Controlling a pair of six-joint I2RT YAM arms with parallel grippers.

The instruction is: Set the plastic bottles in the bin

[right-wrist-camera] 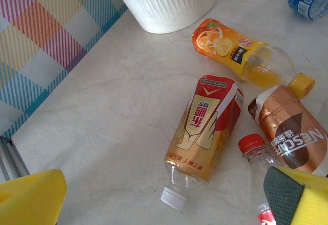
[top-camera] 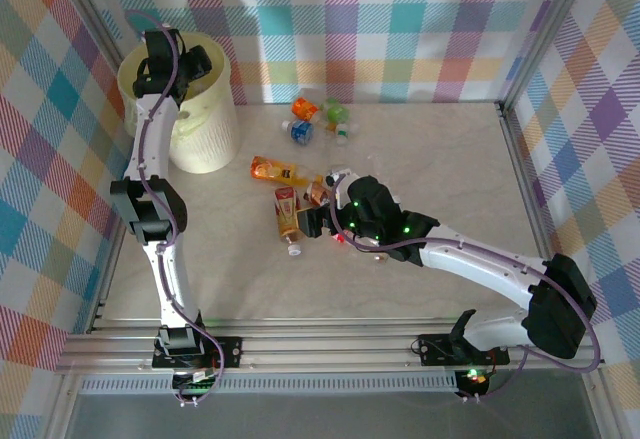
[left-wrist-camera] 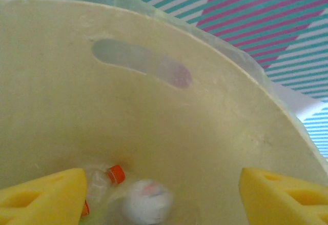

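Note:
My left gripper (top-camera: 190, 64) hangs over the cream-yellow bin (top-camera: 205, 139), open, its yellow fingers (left-wrist-camera: 41, 197) wide apart and holding nothing. Inside the bin (left-wrist-camera: 154, 122), a clear bottle with an orange cap (left-wrist-camera: 102, 181) and a blurred white bottle (left-wrist-camera: 147, 200) show below the jaws. My right gripper (right-wrist-camera: 164, 199) is open well above a red-and-gold bottle (right-wrist-camera: 207, 127) lying on the table, cap toward me. An orange bottle (right-wrist-camera: 230, 48), a brown bottle (right-wrist-camera: 289, 127) and a clear red-capped bottle (right-wrist-camera: 253, 145) lie beside it.
Further back on the table lie an orange bottle (top-camera: 305, 109), a green one (top-camera: 335, 112), a blue one (top-camera: 300, 131) and a clear one (top-camera: 343, 136). Checked walls close the table on the left, back and right. Bare tabletop lies to the right.

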